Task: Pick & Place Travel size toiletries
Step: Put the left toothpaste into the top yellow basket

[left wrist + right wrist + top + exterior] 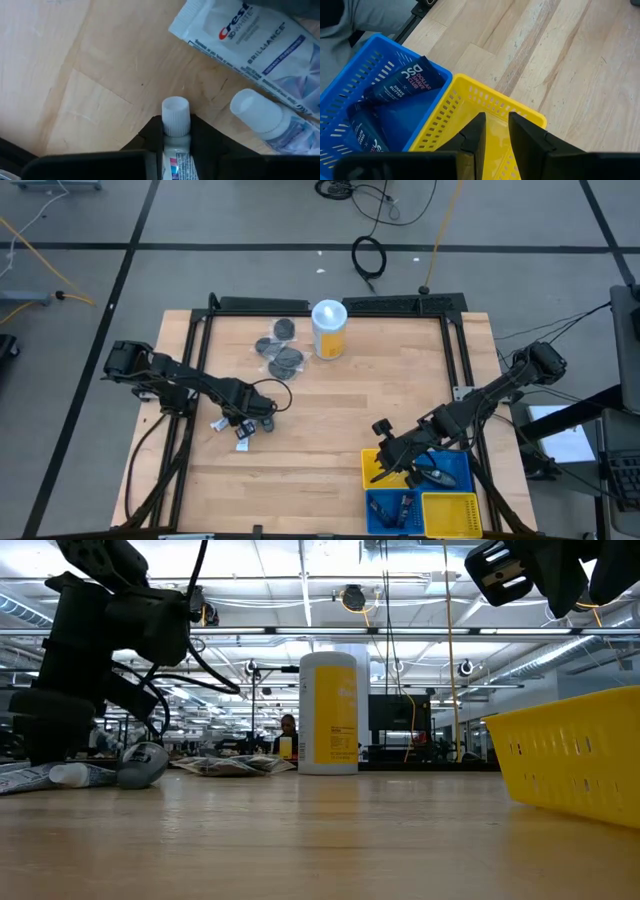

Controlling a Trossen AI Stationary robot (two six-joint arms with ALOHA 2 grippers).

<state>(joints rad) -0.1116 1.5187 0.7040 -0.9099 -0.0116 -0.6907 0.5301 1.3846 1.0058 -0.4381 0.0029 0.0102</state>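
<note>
Nearest, lower right of the high view: yellow basket [385, 465] beside blue baskets [395, 510], a blue one holding dark shave-butter sachets [402, 82]. Right gripper [495, 131] hangs over the yellow basket's rim, jaws slightly parted, nothing between them.

Mid-left of the high view: left gripper [176, 131] is down at the table among the small white tubes [240, 430]. In the left wrist view its jaws flank a capped mini tube [176, 120], fingers pressing on the tube's shoulder just behind the white cap; the pinch looks seated or nearly so.

Just beside it: a second capped tube [260, 117] and a flat Crest tube [240, 30], touching or overlapping each other.

Handling judgement: tube is light, with a soft, squeezable body and a slick laminate skin; cap and shoulder are the stiff part. Hold there and grip gently, or the body may deform and slip.

Farther, upper middle of the high view: grey round packets [280, 345] beside the tall yellow-and-white canister [329, 330], untouched.
</note>
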